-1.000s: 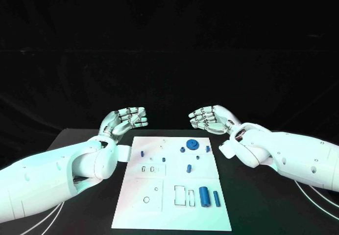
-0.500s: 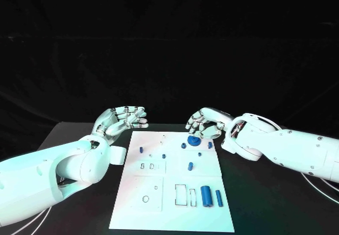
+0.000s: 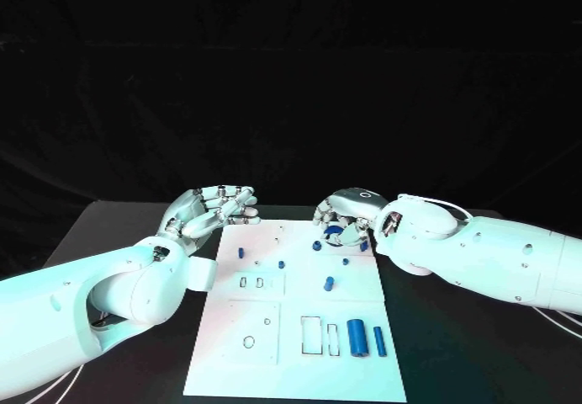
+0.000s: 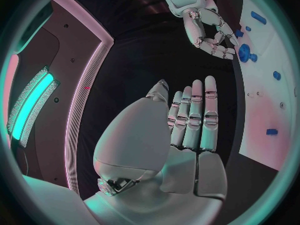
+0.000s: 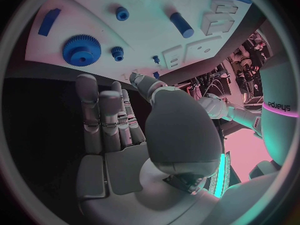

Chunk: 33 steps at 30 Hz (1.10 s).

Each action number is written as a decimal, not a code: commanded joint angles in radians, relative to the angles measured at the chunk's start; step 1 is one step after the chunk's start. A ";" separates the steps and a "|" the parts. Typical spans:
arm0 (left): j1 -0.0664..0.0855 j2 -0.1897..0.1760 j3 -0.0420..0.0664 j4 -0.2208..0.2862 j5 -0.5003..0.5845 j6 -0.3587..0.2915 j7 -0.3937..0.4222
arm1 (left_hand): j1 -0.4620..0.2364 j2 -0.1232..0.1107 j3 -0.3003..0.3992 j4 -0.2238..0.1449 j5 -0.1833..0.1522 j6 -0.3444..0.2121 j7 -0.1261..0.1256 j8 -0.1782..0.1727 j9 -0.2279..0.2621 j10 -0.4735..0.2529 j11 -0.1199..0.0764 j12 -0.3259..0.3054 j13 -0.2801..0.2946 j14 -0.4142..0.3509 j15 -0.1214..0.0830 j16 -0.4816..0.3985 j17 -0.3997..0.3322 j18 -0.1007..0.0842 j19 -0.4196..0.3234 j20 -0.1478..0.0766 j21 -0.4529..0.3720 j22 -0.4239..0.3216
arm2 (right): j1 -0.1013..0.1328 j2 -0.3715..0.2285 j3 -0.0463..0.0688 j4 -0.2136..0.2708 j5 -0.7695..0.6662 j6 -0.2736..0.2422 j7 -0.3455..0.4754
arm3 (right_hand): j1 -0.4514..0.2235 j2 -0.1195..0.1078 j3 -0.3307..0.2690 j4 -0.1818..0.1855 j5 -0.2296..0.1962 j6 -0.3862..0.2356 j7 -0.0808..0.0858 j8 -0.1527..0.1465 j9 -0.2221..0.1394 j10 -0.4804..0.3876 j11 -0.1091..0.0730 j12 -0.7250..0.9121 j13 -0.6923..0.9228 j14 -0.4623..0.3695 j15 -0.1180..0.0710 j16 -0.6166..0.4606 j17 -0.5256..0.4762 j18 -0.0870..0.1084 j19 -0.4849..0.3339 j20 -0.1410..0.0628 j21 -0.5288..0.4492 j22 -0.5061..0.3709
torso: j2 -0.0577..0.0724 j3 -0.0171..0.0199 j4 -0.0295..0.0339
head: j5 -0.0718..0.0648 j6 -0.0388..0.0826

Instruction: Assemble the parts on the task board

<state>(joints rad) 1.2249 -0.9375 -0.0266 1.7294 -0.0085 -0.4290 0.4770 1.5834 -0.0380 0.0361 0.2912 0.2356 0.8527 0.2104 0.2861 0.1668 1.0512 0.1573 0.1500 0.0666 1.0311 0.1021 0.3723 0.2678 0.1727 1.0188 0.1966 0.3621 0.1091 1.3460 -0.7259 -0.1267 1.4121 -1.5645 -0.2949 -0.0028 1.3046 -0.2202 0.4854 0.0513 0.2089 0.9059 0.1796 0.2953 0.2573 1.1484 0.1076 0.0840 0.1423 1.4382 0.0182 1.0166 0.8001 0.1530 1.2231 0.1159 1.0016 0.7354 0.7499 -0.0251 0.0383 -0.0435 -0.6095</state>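
My right robot hand [image 3: 345, 220] hovers over blue gear [image 5: 81, 50] at far edge of task board [image 3: 285, 337], fingers apart, grasping nothing. My left robot hand [image 3: 213, 208] released, fingers straight, beside board's far left corner.

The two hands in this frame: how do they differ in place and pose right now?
The left hand hangs beside the task board's far left corner, over black table, palm up with fingers fairly straight and together. The right hand is over the board's far right end, above the blue gear, turned back-up with its fingers curled downward. Shared: neither hand holds any part, and neither visibly touches the board.
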 commanded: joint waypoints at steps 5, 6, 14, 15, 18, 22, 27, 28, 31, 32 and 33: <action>0.004 -0.006 0.002 0.011 0.013 0.023 0.003 | -0.006 -0.004 0.008 0.000 -0.003 0.008 0.002 -0.004 -0.001 0.007 -0.002 -0.007 -0.001 0.006 0.000 -0.007 0.002 0.012 0.009 0.002 -0.005 -0.003 | -0.004 0.019 -0.001 -0.015 -0.105 0.060 -0.053 | 0.010 -0.013 0.000 0.017 0.001 -0.011 0.000 -0.006 0.011 -0.028 0.001 0.018 0.019 0.028 0.004 0.172 0.187 -0.043 0.060 0.005 0.159 0.208 | 0.020 -0.0029 0.0090 | -0.003 -0.001; 0.004 -0.006 0.002 0.013 0.013 0.023 0.003 | -0.006 -0.004 0.008 0.000 -0.003 0.008 0.002 -0.004 -0.001 0.007 -0.002 -0.007 -0.001 0.006 0.000 -0.007 0.002 0.012 0.009 0.002 -0.005 -0.003 | -0.005 0.020 -0.001 -0.017 -0.108 0.063 -0.054 | 0.010 -0.013 0.000 0.018 0.001 -0.012 -0.001 -0.006 0.012 -0.031 0.002 0.020 0.021 0.031 0.004 0.187 0.203 -0.045 0.065 0.006 0.173 0.227 | 0.022 -0.0029 0.0098 | -0.003 0.000; 0.005 -0.009 0.002 0.013 0.015 0.025 0.001 | -0.011 -0.005 0.009 0.000 -0.003 0.011 0.003 -0.005 -0.002 0.011 -0.002 -0.011 -0.001 0.008 0.000 -0.009 0.005 0.012 0.012 0.002 -0.008 -0.005 | -0.016 0.036 -0.002 -0.038 -0.119 0.081 -0.060 | 0.016 -0.013 0.004 0.026 0.005 -0.013 0.002 -0.006 0.021 -0.044 0.004 0.029 0.030 0.053 0.007 0.284 0.316 -0.066 0.116 0.010 0.276 0.369 | 0.029 -0.0036 0.0146 | -0.006 -0.001; 0.005 -0.009 0.002 0.012 0.015 0.026 0.001 | -0.011 -0.005 0.009 0.000 -0.003 0.011 0.003 -0.005 -0.002 0.011 -0.002 -0.011 -0.001 0.008 0.000 -0.009 0.005 0.012 0.012 0.002 -0.008 -0.005 | -0.017 0.038 -0.002 -0.040 -0.119 0.083 -0.060 | 0.015 -0.013 0.004 0.028 0.005 -0.013 0.003 -0.006 0.021 -0.044 0.004 0.030 0.031 0.056 0.008 0.293 0.327 -0.068 0.120 0.011 0.284 0.381 | 0.029 -0.0039 0.0154 | -0.006 -0.001; 0.006 -0.009 0.002 0.011 0.019 0.026 0.000 | -0.014 -0.005 0.009 0.000 -0.002 0.012 0.004 -0.006 -0.003 0.013 -0.002 -0.013 -0.001 0.008 0.000 -0.010 0.006 0.012 0.014 0.002 -0.010 -0.007 | -0.020 0.041 -0.002 -0.045 -0.121 0.087 -0.059 | 0.015 -0.012 0.004 0.029 0.005 -0.011 0.003 -0.005 0.023 -0.045 0.005 0.032 0.032 0.056 0.008 0.299 0.333 -0.068 0.122 0.011 0.290 0.388 | 0.030 -0.0049 0.0176 | -0.006 0.003; 0.006 -0.010 0.002 0.009 0.023 0.026 -0.002 | -0.016 -0.005 0.009 0.000 -0.003 0.012 0.005 -0.007 -0.003 0.014 -0.001 -0.015 -0.001 0.009 0.001 -0.011 0.007 0.012 0.015 0.002 -0.011 -0.008 | -0.024 0.047 -0.002 -0.049 -0.122 0.090 -0.059 | 0.019 -0.009 0.008 0.030 0.008 -0.006 0.004 -0.003 0.025 -0.047 0.005 0.033 0.034 0.056 0.009 0.307 0.341 -0.069 0.123 0.012 0.297 0.398 | 0.035 -0.0050 0.0161 | -0.004 0.004; 0.006 -0.010 0.002 0.008 0.024 0.026 -0.005 | -0.017 -0.005 0.010 0.000 -0.002 0.013 0.007 -0.008 -0.004 0.014 0.000 -0.017 -0.001 0.008 0.001 -0.012 0.008 0.012 0.016 0.002 -0.013 -0.009 | -0.026 0.050 -0.002 -0.054 -0.122 0.091 -0.060 | 0.024 -0.004 0.015 0.030 0.011 0.002 0.003 0.001 0.029 -0.047 0.005 0.036 0.035 0.058 0.009 0.321 0.356 -0.072 0.130 0.014 0.312 0.420 | 0.040 -0.0043 0.0159 | -0.006 0.006; 0.006 -0.010 0.002 0.008 0.024 0.026 -0.006 | -0.017 -0.005 0.010 0.000 -0.002 0.013 0.007 -0.008 -0.004 0.014 0.000 -0.017 -0.001 0.008 0.001 -0.012 0.008 0.012 0.016 0.002 -0.013 -0.009 | -0.026 0.050 -0.002 -0.055 -0.123 0.090 -0.060 | 0.025 -0.003 0.017 0.030 0.011 0.003 0.002 0.002 0.029 -0.046 0.005 0.037 0.036 0.058 0.009 0.322 0.357 -0.073 0.130 0.014 0.314 0.422 | 0.042 -0.0042 0.0158 | -0.006 0.008; 0.006 -0.011 0.002 0.008 0.025 0.026 -0.007 | -0.017 -0.003 0.013 0.000 -0.001 0.013 0.008 -0.010 -0.005 0.015 0.001 -0.021 -0.001 0.008 0.002 -0.014 0.010 0.012 0.017 0.003 -0.015 -0.011 | -0.027 0.051 -0.002 -0.055 -0.123 0.090 -0.060 | 0.029 0.004 0.027 0.032 0.010 0.013 0.000 0.006 0.033 -0.039 0.002 0.042 0.038 0.058 0.008 0.331 0.365 -0.075 0.137 0.014 0.328 0.443 | 0.044 -0.0038 0.0158 | -0.004 0.009; 0.006 -0.011 0.002 0.008 0.025 0.026 -0.008 | -0.017 -0.003 0.013 0.000 -0.001 0.013 0.008 -0.010 -0.005 0.015 0.001 -0.021 -0.001 0.008 0.002 -0.014 0.010 0.012 0.017 0.003 -0.015 -0.011 | -0.027 0.052 -0.002 -0.055 -0.123 0.090 -0.060 | 0.031 0.009 0.032 0.033 0.009 0.017 -0.002 0.008 0.034 -0.034 0.001 0.045 0.039 0.058 0.007 0.334 0.368 -0.076 0.140 0.013 0.334 0.451 | 0.044 -0.0038 0.0158 | -0.004 0.009; 0.006 -0.011 0.002 0.008 0.025 0.026 -0.008 | -0.017 -0.003 0.013 0.000 -0.001 0.013 0.008 -0.010 -0.005 0.015 0.001 -0.021 -0.001 0.008 0.002 -0.014 0.010 0.012 0.017 0.003 -0.015 -0.011 | -0.027 0.052 -0.002 -0.055 -0.123 0.090 -0.061 | 0.033 0.013 0.038 0.033 0.006 0.022 -0.004 0.010 0.036 -0.029 -0.001 0.048 0.040 0.058 0.005 0.337 0.370 -0.077 0.141 0.012 0.338 0.457 | 0.045 -0.0038 0.0163 | -0.004 0.009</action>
<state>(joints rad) 1.2280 -0.9485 -0.0258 1.7359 0.0106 -0.4218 0.4677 1.5758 -0.0395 0.0419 0.2910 0.2356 0.8598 0.2175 0.2821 0.1635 1.0582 0.1574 0.1337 0.0668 1.0310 0.1022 0.3637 0.2766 0.1704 1.0295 0.2002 0.3504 0.0985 1.3201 -0.6758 -0.1288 1.3568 -1.6684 -0.2222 -0.0563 1.3308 -0.2126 0.5175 0.0846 0.2150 0.9201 0.1735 0.2998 0.2920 1.1098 0.1065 0.1273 0.1813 1.4614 0.0229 1.3471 1.1684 0.0922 1.3577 0.1271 1.3342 1.1871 0.7912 -0.0293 0.0542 -0.0485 -0.6009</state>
